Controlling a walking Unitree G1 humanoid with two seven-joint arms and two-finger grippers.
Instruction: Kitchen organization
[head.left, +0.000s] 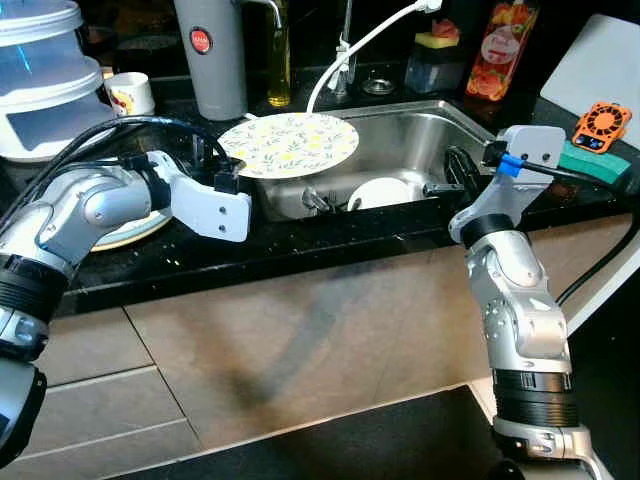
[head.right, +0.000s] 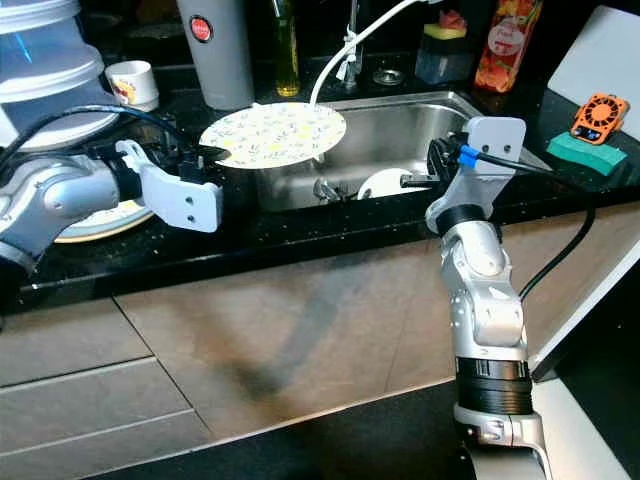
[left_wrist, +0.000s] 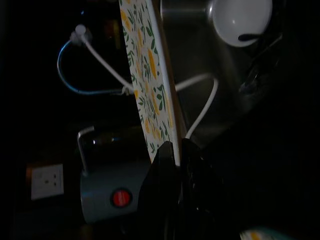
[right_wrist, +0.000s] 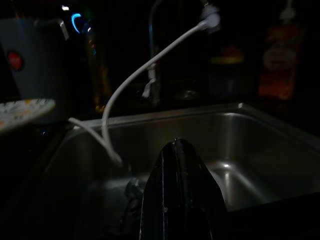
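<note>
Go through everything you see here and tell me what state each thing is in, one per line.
Floral plate: held level by its rim over the sink's left edge.
Left end effector: shut on the plate.
Right end effector: shut, empty, above the sink.
White bowl: lying in the sink.
White hose: hanging into the sink.

Bright, sharp eye views; dark wrist views.

There is one flowered plate (head.left: 290, 142) in the air, one more plate (head.left: 135, 230) on the counter, one white bowl (head.left: 378, 192) in the sink, one mug (head.left: 130, 94), two bottles (head.left: 500, 45) and two grippers (head.left: 222, 180).
</note>
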